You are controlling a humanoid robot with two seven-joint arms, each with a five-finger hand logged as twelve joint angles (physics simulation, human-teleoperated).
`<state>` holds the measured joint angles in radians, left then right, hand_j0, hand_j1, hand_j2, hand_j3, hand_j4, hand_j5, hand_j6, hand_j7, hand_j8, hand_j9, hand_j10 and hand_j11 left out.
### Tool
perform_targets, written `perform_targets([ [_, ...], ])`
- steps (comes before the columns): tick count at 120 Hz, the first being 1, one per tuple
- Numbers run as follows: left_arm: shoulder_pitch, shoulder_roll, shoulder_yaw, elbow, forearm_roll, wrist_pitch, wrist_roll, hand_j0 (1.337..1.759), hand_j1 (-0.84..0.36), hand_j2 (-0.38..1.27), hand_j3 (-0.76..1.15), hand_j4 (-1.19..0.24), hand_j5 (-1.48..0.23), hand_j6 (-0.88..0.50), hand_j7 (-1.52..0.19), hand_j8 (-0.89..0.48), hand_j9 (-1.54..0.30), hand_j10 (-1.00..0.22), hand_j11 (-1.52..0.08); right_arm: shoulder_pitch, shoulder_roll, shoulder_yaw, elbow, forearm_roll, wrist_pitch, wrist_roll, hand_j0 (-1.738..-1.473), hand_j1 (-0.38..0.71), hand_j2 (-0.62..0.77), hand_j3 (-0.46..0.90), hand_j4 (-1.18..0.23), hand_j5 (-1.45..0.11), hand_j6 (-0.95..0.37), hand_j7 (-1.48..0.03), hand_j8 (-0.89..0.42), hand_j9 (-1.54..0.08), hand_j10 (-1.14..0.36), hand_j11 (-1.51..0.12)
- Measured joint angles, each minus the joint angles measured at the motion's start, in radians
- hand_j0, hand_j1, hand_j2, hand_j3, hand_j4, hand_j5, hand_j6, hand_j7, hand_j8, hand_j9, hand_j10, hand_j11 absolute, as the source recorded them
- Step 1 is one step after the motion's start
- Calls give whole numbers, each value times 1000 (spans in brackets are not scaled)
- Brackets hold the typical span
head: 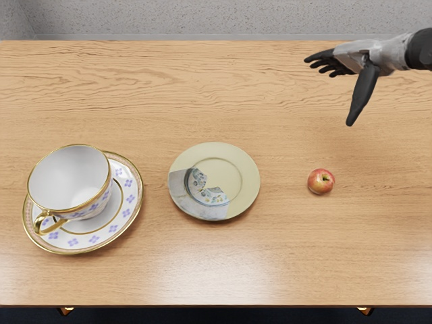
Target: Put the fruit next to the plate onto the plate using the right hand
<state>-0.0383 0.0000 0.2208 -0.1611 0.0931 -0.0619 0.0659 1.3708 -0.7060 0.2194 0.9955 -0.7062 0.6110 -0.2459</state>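
Note:
A small red and yellow apple lies on the wooden table, to the right of a pale yellow-green plate. The plate is bare and has a grey patch with a blue floral pattern. My right hand hovers at the upper right, well above and behind the apple, coming in from the right edge. Its dark fingers are spread, the thumb points down, and it holds nothing. The left arm does not show.
A white teacup with a gold rim stands on a flower-patterned saucer at the left. The table's front edge runs along the bottom of the view; its far edge lies at the top.

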Motion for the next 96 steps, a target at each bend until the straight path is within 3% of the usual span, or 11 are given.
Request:
perform_targets([
  [4,0,0,0,0,0,0,0,1658,55,49,0,-245,-318,-245,-318,-245,-318,-245,-318,1,2,-1,-1,-3,0,-3,-1658,-317,-5,0,-31,-36,-32,-36,-31,-36,-30,-36],
  [10,0,0,0,0,0,0,0,1658,55,49,0,-245,-318,-245,-318,-245,-318,-245,-318,5,3,2,1,-2,0,-42,-1658,-317,-5,0,-31,-36,-32,-36,-31,-36,-30,-36],
  [22,0,0,0,0,0,0,0,1658,55,49,0,-245,-318,-245,-318,-245,-318,-245,-318,13,4,9,44,94,0,-188,-1658,-317,-5,0,-31,-36,-32,-36,-31,-36,-30,-36],
  [30,0,0,0,0,0,0,0,1658,55,49,0,-245,-318,-245,-318,-245,-318,-245,-318,15,-4,16,154,139,0,-269,-1658,-317,-5,0,-31,-36,-32,-36,-31,-36,-30,-36],
  [39,0,0,0,0,0,0,0,1658,55,49,0,-245,-318,-245,-318,-245,-318,-245,-318,20,-38,51,308,158,0,-318,-1658,-316,-6,0,-32,-37,-33,-37,-32,-37,-31,-37],
  [52,0,0,0,0,0,0,0,1658,55,49,0,-245,-318,-245,-318,-245,-318,-245,-318,21,-123,79,500,138,0,-348,-1658,-313,-6,0,-33,-40,-34,-39,-33,-39,-32,-39],
  [62,0,0,0,0,0,0,0,1658,55,49,0,-245,-318,-245,-318,-245,-318,-245,-318,0,-158,83,584,61,0,-358,-1658,-312,-6,0,-34,-41,-35,-40,-34,-41,-33,-40],
  [81,0,0,0,0,0,0,0,1658,55,49,0,-245,-318,-245,-318,-245,-318,-245,-318,-70,-140,85,638,-106,-40,-363,-1658,-310,-6,0,-36,-43,-38,-43,-37,-43,-35,-43],
  [96,0,0,0,0,0,0,0,1658,55,49,0,-245,-318,-245,-318,-245,-318,-245,-318,-123,-105,86,625,-191,-117,-364,-1658,-308,-6,0,-39,-46,-40,-46,-39,-46,-38,-46],
])
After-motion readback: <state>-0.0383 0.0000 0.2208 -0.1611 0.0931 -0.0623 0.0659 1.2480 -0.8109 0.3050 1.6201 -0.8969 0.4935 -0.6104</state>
